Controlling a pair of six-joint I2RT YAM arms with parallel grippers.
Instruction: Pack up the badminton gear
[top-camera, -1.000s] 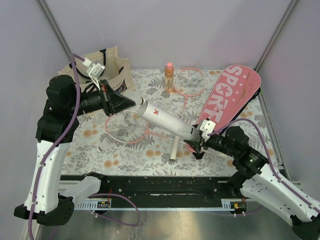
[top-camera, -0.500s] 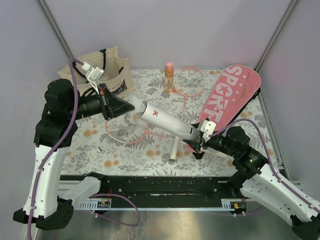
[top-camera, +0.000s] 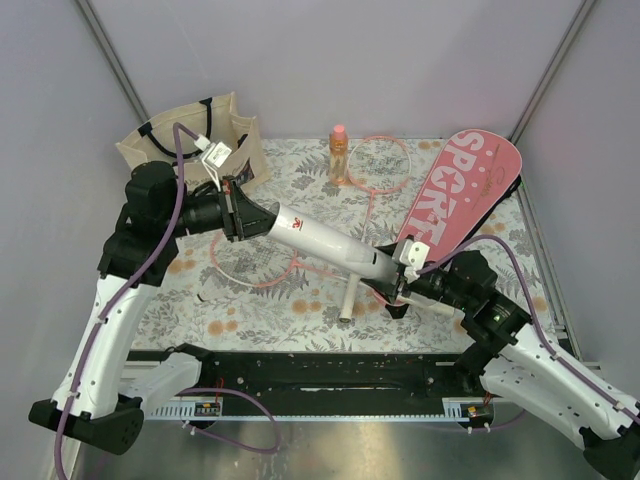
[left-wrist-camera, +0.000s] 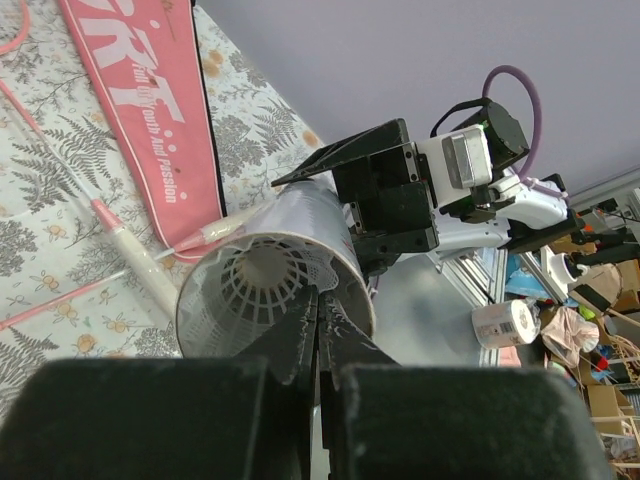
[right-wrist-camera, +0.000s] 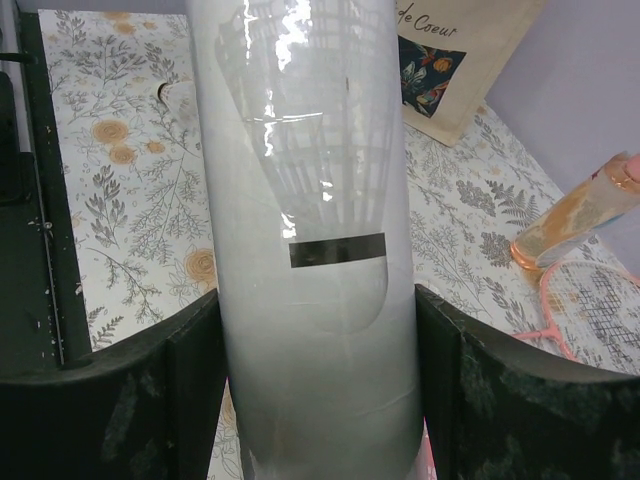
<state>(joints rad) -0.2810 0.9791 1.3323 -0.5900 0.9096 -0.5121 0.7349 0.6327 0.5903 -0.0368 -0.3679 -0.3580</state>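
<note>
The long white tube (top-camera: 330, 240) hangs slanted over the table. My right gripper (top-camera: 400, 279) holds its lower end, with the fingers on both sides of it in the right wrist view (right-wrist-camera: 318, 300). My left gripper (top-camera: 257, 222) is shut, and its tips (left-wrist-camera: 320, 300) are at the rim of the tube's open upper end (left-wrist-camera: 310, 195), where a white shuttlecock (left-wrist-camera: 250, 280) sits inside. Two pink rackets lie on the table, one head (top-camera: 380, 162) at the back and one (top-camera: 250, 258) under the tube. The pink "SPORT" cover (top-camera: 460, 190) lies at the right.
An orange bottle with a pink cap (top-camera: 338, 152) stands at the back centre. A beige tote bag (top-camera: 200, 135) stands at the back left, behind my left arm. White racket handles (top-camera: 348, 298) lie near my right gripper. Grey walls close in the table.
My left arm has moved right and its shut gripper has gone from just short of the tube's open end to its mouth. The right gripper keeps its hold.
</note>
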